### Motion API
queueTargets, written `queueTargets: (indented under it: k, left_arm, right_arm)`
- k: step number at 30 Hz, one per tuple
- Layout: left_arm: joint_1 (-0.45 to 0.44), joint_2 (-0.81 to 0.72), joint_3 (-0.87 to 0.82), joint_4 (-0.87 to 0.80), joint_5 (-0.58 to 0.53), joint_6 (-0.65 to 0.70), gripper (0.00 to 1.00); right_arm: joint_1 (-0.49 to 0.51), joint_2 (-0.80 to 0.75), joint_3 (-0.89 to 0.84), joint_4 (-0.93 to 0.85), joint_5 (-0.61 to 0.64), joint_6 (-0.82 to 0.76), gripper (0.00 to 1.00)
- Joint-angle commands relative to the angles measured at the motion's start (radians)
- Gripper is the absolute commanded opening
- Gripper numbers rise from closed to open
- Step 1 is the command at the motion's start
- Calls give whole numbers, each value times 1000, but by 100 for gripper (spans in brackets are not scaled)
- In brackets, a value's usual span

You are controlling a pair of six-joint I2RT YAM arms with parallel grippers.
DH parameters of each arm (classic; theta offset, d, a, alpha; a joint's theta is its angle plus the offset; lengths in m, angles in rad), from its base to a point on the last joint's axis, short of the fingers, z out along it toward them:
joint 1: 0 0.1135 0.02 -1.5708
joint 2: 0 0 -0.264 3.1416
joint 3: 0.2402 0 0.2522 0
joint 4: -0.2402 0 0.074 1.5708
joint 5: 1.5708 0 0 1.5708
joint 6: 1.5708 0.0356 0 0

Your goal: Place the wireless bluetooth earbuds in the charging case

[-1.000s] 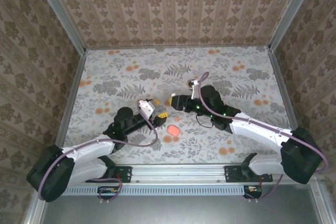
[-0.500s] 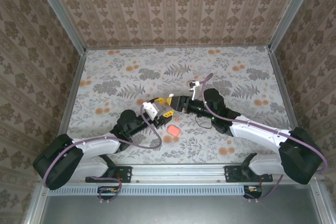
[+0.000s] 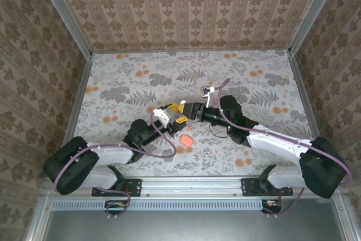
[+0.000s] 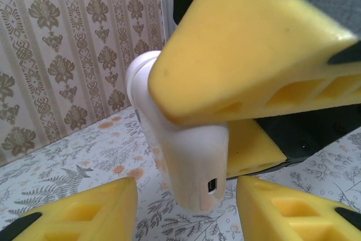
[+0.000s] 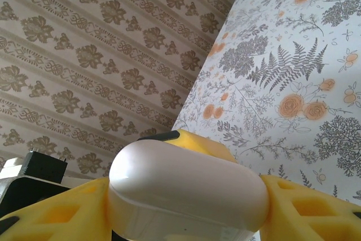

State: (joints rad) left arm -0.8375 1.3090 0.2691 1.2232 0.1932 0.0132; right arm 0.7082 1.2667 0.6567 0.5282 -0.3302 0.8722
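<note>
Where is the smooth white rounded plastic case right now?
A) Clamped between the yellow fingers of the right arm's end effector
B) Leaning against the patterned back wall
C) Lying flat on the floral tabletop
A: the right wrist view shows the smooth white rounded plastic case squeezed between the yellow fingers of the right end effector.

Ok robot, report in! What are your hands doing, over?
Right gripper shut on the white charging case. Left gripper open, fingers either side of it. One tiny earbud loose on the table, not in yet.
</note>
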Motion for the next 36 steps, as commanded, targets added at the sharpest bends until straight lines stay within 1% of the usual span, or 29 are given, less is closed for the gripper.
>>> queueTargets:
  k: [1,4,13,19,24,33,36]
  left_arm:
    - [-9,-5,33,60,-15,-37,50]
    - [-10,-17,35,59,-28,-49,50]
    - [-13,-39,35,56,-44,-56,39]
    - [-16,-45,35,55,-57,-67,38]
    - [-17,-54,36,45,-64,-76,35]
    - [-15,-158,61,-147,-84,-79,30]
    - [-13,-192,60,-194,-88,-77,26]
  right_arm:
    - [8,-9,-17,48,-27,17,58]
    - [10,-7,-16,47,-29,16,59]
    - [14,3,-17,55,-38,16,59]
    - [18,11,-15,58,-43,16,59]
    - [20,12,-20,58,-41,12,59]
    - [20,3,-26,50,-33,-6,59]
    - [20,-4,-30,55,-25,-14,62]
